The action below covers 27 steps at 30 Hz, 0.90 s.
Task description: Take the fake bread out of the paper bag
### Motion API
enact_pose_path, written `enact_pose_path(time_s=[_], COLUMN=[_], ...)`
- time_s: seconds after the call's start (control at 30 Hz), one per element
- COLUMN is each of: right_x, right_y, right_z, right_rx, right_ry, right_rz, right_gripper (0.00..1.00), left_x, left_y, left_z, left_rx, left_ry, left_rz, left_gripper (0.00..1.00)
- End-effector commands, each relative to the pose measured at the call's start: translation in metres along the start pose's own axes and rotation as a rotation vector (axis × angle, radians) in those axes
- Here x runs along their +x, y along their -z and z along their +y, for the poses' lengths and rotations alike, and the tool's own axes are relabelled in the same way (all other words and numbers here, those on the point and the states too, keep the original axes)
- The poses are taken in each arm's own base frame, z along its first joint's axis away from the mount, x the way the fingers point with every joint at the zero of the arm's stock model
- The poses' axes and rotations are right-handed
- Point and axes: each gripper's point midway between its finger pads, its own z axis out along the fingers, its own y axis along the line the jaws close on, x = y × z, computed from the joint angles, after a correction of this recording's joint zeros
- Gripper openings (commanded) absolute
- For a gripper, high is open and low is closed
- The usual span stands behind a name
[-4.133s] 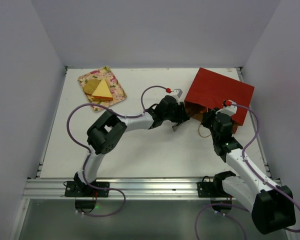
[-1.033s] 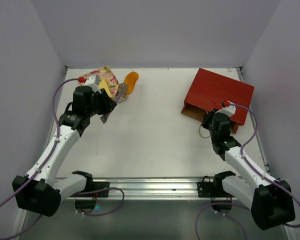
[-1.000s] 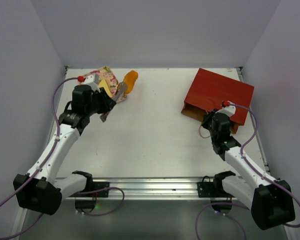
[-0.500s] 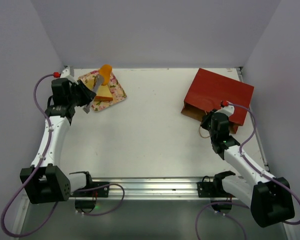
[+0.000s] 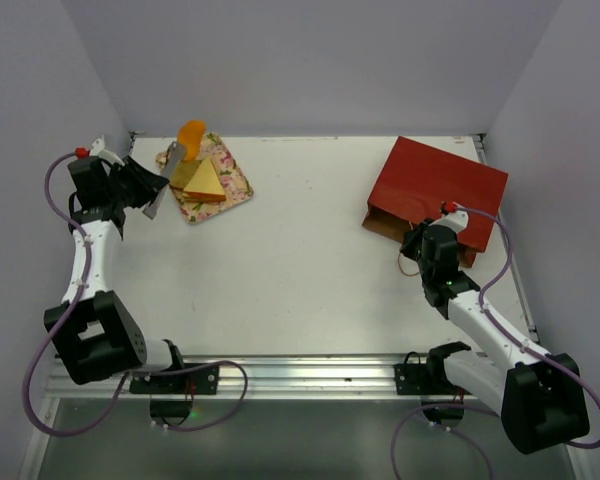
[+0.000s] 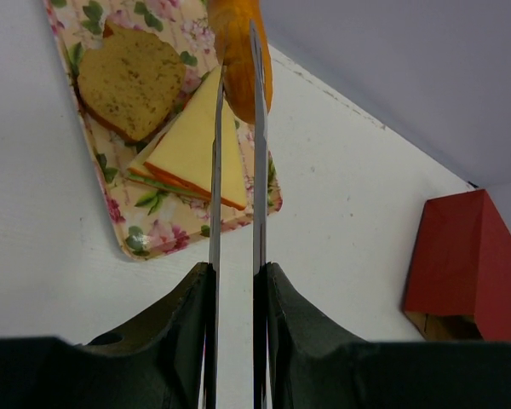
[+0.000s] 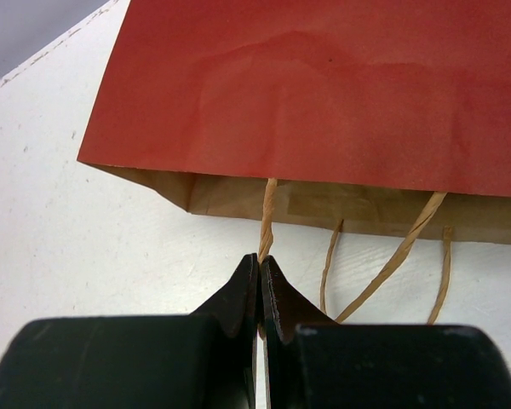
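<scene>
From above, the left gripper (image 5: 177, 152) holds the orange toy bun (image 5: 192, 134) up over the far corner of the pink-and-green flowery square tray (image 5: 242, 186). A yellow triangle sandwich wedge (image 5: 204, 181) and a brown bread slice (image 5: 182, 174) lie on the tray. The dark-red flat paper bag (image 5: 438, 185) lies well apart, on the right side. The right gripper (image 5: 416, 243) sits at its open end.

From the left wrist, the left gripper (image 6: 237, 85) squeezes metal tongs that hold the orange toy bun (image 6: 237, 25) between their two thin arms. The tray (image 6: 153, 247) is below, with the wedge (image 6: 192, 149) and the slice (image 6: 129, 81) on it. I think the arm should go down slowly to a bare bit of tray beside the wedge. Then it should let go and lift straight up, so the bun does not roll off.

From the right wrist, the right gripper (image 7: 260, 260) is clenched tight on a thin tan cord handle (image 7: 267, 213) at the bag's (image 7: 324, 85) brown mouth. A firm hold here should stop the bag sliding. I cannot see inside the bag.
</scene>
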Motion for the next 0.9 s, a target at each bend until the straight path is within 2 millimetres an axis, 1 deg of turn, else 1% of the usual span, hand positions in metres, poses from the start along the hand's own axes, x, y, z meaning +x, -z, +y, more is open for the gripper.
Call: enact_pose_path(time_s=[0.0,0.13,0.2,0.33,0.4,0.53,0.57,0.63,0.67,0.73,0.87], right_x=[-0.019,-0.018,-0.018,-0.017,-0.017,-0.017,-0.017,-0.016,-0.016,-0.016,-0.016], right_y=[-0.002,-0.003,-0.002,-0.002,-0.002,-0.003,-0.003,-0.003,-0.003,-0.003,-0.003], right_z=[0.015,0.015,0.015,0.014,0.014,0.014,0.015,0.014,0.014,0.014,0.013], right_rx=[-0.037,-0.036,-0.036,-0.034,-0.034,-0.034,-0.035,-0.034,-0.035,-0.033,-0.031], right_ry=[-0.032,-0.031,-0.031,-0.031,-0.032,-0.031,-0.031,-0.031,-0.03,-0.03,-0.03], right_rz=[-0.048,-0.041,-0.041,-0.039,-0.041,-0.037,-0.039,-0.037,-0.036,-0.036,-0.036], right_gripper=[0.0,0.0,0.0,0.0,0.0,0.0,0.0,0.0,0.0,0.0,0.0], left_x=[-0.014,-0.016,-0.016,-0.012,-0.015,-0.007,-0.004,-0.004,-0.001,0.0,0.004], left_y=[-0.006,-0.015,-0.021,-0.028,-0.03,-0.034,-0.036,-0.038,-0.039,-0.04,-0.042], left_z=[-0.022,-0.019,-0.014,-0.001,0.006,0.016,0.019,0.02,0.024,0.026,0.031], left_rx=[0.167,0.17,0.162,0.114,0.076,0.044,0.044,0.047,0.04,0.032,0.014], left_ry=[0.001,0.033,0.05,0.086,0.085,0.091,0.094,0.09,0.092,0.093,0.095], left_rz=[-0.016,-0.02,-0.017,-0.021,-0.04,-0.031,-0.028,-0.036,-0.034,-0.037,-0.032], left_gripper=[0.08,0.08,0.08,0.11,0.13,0.17,0.2,0.25,0.3,0.34,0.4])
